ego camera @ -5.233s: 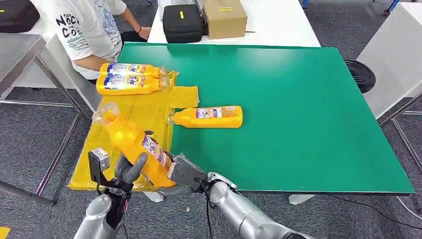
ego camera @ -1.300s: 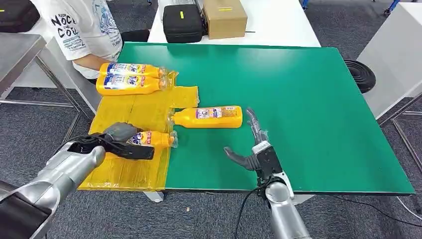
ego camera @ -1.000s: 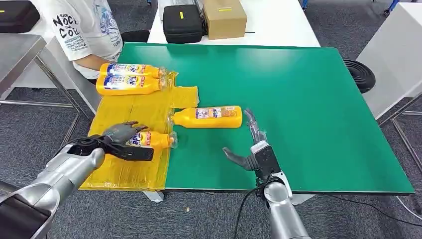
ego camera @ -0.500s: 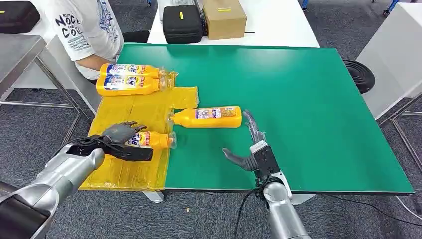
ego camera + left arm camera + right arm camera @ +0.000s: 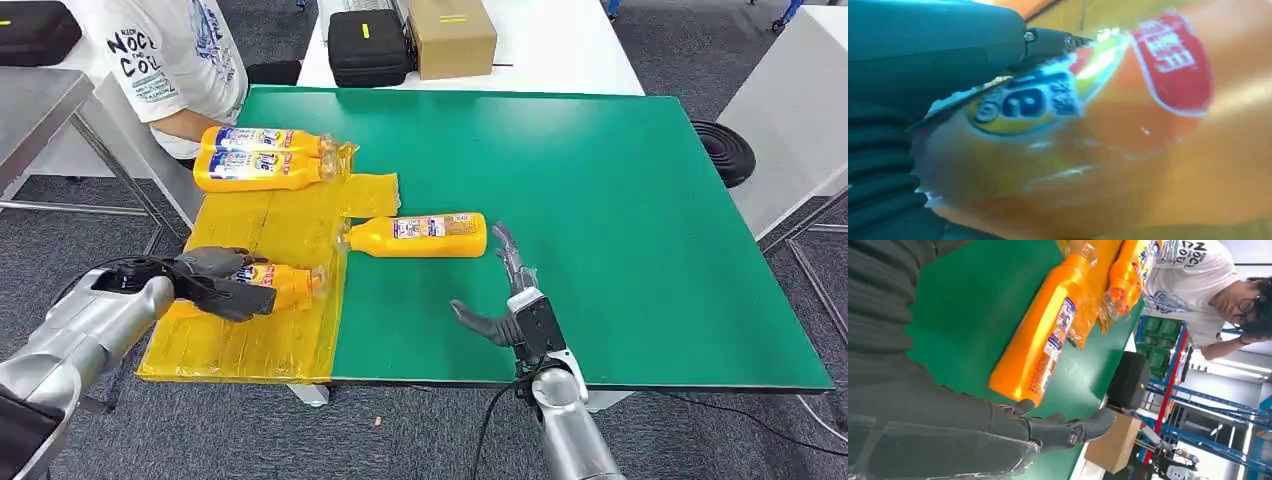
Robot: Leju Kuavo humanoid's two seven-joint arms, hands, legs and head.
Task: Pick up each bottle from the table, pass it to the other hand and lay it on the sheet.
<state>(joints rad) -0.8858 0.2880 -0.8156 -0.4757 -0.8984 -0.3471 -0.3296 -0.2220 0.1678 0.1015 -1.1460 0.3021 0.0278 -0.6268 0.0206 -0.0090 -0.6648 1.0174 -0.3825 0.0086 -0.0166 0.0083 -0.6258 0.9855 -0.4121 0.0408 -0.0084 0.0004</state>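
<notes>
One thing to do now: open the left hand (image 5: 215, 283), clasped on the bottle (image 5: 285, 285) lying on the near part of the sheet (image 5: 250, 340), and lift straight up without dragging it. Keep the right hand (image 5: 505, 300), empty with fingers spread, near the next bottle (image 5: 415, 235) on the table (image 5: 650, 250). Compared with half a second ago, shifted left together with the bottle, with the sheet pulled a little along.

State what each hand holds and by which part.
The left hand grips a yellow bottle around its labelled body, over the sheet. The right hand holds nothing, fingers spread.
</notes>
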